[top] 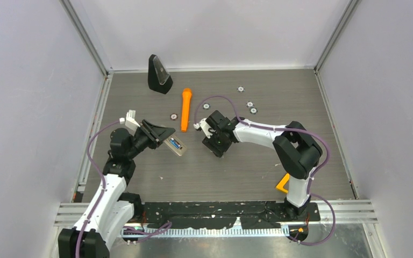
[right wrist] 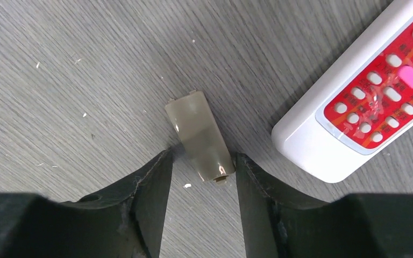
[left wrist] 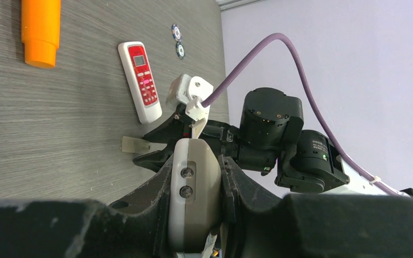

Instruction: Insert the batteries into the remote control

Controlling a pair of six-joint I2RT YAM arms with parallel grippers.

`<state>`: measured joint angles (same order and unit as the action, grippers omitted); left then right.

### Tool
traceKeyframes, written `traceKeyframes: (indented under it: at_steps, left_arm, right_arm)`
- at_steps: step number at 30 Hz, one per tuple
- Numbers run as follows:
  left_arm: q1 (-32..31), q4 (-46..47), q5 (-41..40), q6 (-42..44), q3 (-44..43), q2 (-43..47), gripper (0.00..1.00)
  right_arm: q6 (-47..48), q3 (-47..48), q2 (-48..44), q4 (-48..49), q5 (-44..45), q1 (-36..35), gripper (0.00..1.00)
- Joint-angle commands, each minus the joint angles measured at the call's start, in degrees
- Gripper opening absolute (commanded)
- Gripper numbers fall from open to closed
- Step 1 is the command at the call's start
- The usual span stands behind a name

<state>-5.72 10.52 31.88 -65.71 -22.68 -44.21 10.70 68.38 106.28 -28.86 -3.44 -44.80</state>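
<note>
My right claw (right wrist: 204, 157) hangs half open astride the grey battery cover (right wrist: 196, 129), which lies flat on the table (right wrist: 59, 80). A red-faced remote (right wrist: 365, 91) lies at two o'clock, just beside. My left claw (left wrist: 196, 164) clamps the grey remote (left wrist: 193, 204), a blue battery (top: 176, 143) in its open bay.

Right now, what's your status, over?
Left tool shut on grey remote. Right tool open astride battery cover on table. Red-and-white remote close beside cover, not touching.
</note>
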Motion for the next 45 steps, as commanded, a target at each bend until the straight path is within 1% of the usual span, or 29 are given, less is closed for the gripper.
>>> traceKeyframes:
  at_steps: [1,2,6,8,10,14,17,21,25,31,35,36,38,41,45]
  left_arm:
    - [0.68,3.07,1.77,0.21,-0.7,-0.29,0.0]
    - [0.7,3.1,1.87,0.23,-0.7,-0.38,0.0]
    - [0.71,3.54,1.98,0.2,-0.23,-0.54,0.0]
    - [0.69,4.41,2.32,0.32,0.18,-0.8,0.0]
    - [0.69,5.96,3.07,1.03,0.74,-1.2,0.0]
    - [0.62,11.1,5.54,4.64,1.9,-1.2,0.0]
    - [0.25,14.05,5.71,7.74,2.87,-0.45,0.0]
    - [-1.99,17.52,4.84,10.86,3.37,0.06,0.0]
    - [-5.9,20.12,1.91,13.19,3.17,0.27,0.0]
    - [-10.94,20.68,-4.74,16.78,3.17,4.09,0.0]
    - [-13.53,20.54,-7.91,17.54,3.75,6.39,0.0]
    - [-13.94,20.42,-8.65,17.56,4.16,7.16,0.0]
    - [-14.58,19.93,-10.3,17.63,5.02,9.02,0.0]
    - [-15.3,19.76,-12.02,17.64,6.28,11.32,0.0]
    - [-15.64,20.04,-12.88,17.9,7.39,12.94,0.0]
  right_arm:
    - [1.59,1.54,1.41,-1.69,2.78,0.02,0.48]
    - [1.43,1.37,1.24,-1.84,3.08,0.0,0.43]
    - [0.39,0.39,-0.5,-1.67,6.67,-0.55,0.31]
    - [-0.3,-0.59,-2.16,-1.0,8.06,-0.98,0.26]
    - [-1.2,-1.88,-4.58,-0.34,8.29,-1.38,0.24]
    - [-4.15,-4.89,-12.98,1.15,5.28,-2.68,0.23]
    - [-6.71,-6.54,-21.61,1.62,4.27,-4.69,0.23]
    - [-12.0,-6.56,-30.9,1.99,4.44,-9.38,0.23]
    - [-16.33,-4.32,-36.24,2.17,7.19,-16.93,0.24]
    - [-21.53,0.0,-37.01,1.32,14.04,-24.78,0.25]
    - [-24.23,4.55,-34.17,-2.09,19.96,-27.85,0.25]
    - [-24.93,5.22,-33.23,-3.24,22.36,-28.09,0.25]
    - [-26.76,6.64,-32.26,-4.12,24.43,-28.42,0.26]
    - [-29.09,8.34,-31.19,-4.41,25.28,-28.71,0.26]
    - [-29.34,10.85,-28.87,-5.23,25.34,-29.39,0.26]
